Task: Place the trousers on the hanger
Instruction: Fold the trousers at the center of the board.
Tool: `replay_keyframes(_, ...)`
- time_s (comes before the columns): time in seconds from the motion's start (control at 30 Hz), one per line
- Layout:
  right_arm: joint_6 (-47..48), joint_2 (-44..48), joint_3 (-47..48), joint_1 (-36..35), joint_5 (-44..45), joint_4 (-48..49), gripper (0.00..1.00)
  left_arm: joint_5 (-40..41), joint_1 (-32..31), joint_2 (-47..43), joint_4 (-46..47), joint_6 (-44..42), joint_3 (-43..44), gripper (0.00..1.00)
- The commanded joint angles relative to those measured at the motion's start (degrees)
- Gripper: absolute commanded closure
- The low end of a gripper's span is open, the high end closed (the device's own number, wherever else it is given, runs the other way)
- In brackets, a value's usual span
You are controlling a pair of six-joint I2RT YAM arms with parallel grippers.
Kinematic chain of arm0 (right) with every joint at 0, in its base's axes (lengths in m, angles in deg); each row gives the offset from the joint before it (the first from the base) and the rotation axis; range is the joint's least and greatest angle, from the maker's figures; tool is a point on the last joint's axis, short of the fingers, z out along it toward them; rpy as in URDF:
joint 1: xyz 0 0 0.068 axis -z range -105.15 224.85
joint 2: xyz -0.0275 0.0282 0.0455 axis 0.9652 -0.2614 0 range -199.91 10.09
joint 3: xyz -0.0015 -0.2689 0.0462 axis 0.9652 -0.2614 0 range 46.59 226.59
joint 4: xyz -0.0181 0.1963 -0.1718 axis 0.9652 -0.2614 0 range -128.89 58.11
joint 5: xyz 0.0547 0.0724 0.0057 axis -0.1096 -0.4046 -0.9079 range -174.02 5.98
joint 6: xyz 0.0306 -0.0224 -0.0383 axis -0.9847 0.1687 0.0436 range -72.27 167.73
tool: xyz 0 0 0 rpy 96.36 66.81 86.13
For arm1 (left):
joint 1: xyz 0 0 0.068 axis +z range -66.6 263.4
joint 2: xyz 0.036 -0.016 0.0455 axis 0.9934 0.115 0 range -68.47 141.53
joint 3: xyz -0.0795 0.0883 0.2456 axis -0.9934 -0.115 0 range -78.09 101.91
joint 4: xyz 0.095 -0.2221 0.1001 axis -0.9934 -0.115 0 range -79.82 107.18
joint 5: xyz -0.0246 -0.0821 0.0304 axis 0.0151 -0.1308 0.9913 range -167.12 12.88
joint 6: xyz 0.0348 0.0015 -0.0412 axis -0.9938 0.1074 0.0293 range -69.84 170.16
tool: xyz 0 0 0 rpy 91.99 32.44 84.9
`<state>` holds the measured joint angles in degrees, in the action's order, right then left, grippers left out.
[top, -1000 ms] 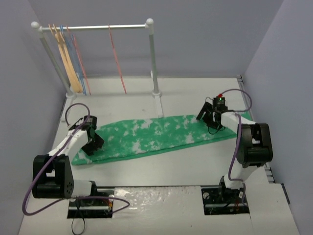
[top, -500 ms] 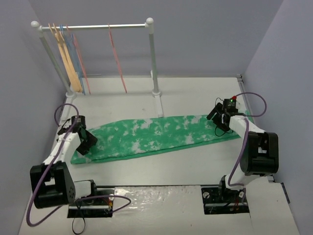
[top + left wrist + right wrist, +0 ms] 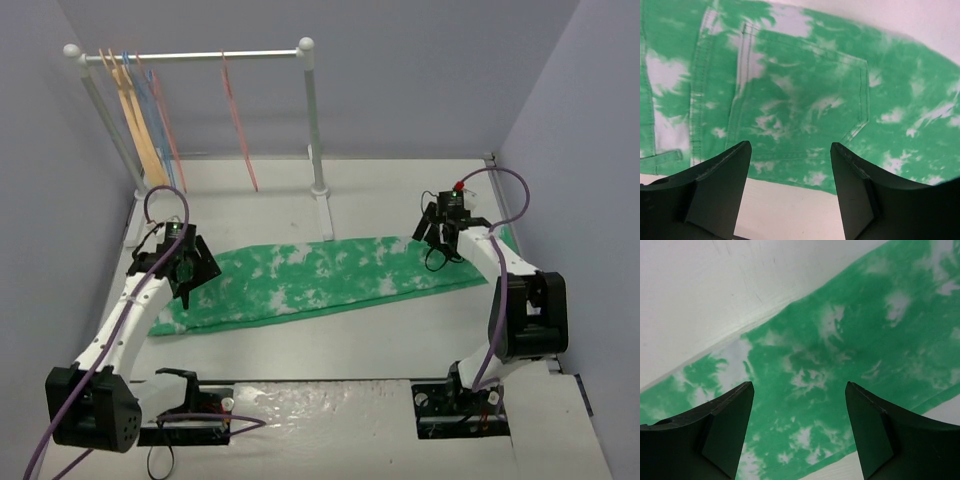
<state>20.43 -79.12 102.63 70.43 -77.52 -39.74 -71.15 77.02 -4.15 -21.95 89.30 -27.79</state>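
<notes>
Open and empty, the left gripper hangs above the waist end of the trousers. Its jaws are wider than a second ago, and it has lifted off the cloth's left edge, where it sat half a second back. The right gripper is likewise parted with nothing between its fingers, over the leg ends, having shifted only slightly inward. The white table carries the whole garment, which lies flat and stretched lengthwise between the two arms, just as before. At the far edge stands the clothes rack, its right foot reaching the cloth's back edge. The hanger is still hooked on its rail, untouched. Below the left jaws a back pocket lies smooth, without bunching. Both arms seem to have let go after spreading the trousers out, but the laying-out is probably not finished. Fetching the hanger and threading the legs over its bar are probably still ahead.
</notes>
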Motion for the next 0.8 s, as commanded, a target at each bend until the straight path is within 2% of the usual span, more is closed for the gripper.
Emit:
replay_keyframes(0.0,0.24,-2.96,-0.2,-6.6,2.18,-3.96,0.28,1.99,-0.46,-0.62,-3.45,-3.82,4.17,0.37)
replay_keyframes(0.13,-3.44,-5.17,-1.89,-14.92,3.43,-4.63,0.28,3.12,-0.3,-3.32,-6.34,-8.58,8.04,0.36)
replay_keyframes(0.33,-11.56,-9.58,-2.45,-29.37,4.48,-4.65,0.27,1.22,-0.38,-4.3,-6.68,-10.06,8.56,0.35)
replay_keyframes(0.6,-18.48,-23.11,10.04,-50.41,0.88,-4.83,0.26,-1.29,-0.47,-4.11,-7.04,-11.53,7.92,0.32)
replay_keyframes(0.67,-18.2,-23.23,12.84,-52.35,2.87,-7.8,0.26,-1.15,-0.47,-4.42,-7.52,-12.18,8.39,0.32)
replay_keyframes(0.77,-16.68,-18.91,15.18,-51.03,9.64,-11.58,0.25,-1.69,-0.51,-5.47,-7.89,-12.83,8.39,0.32)
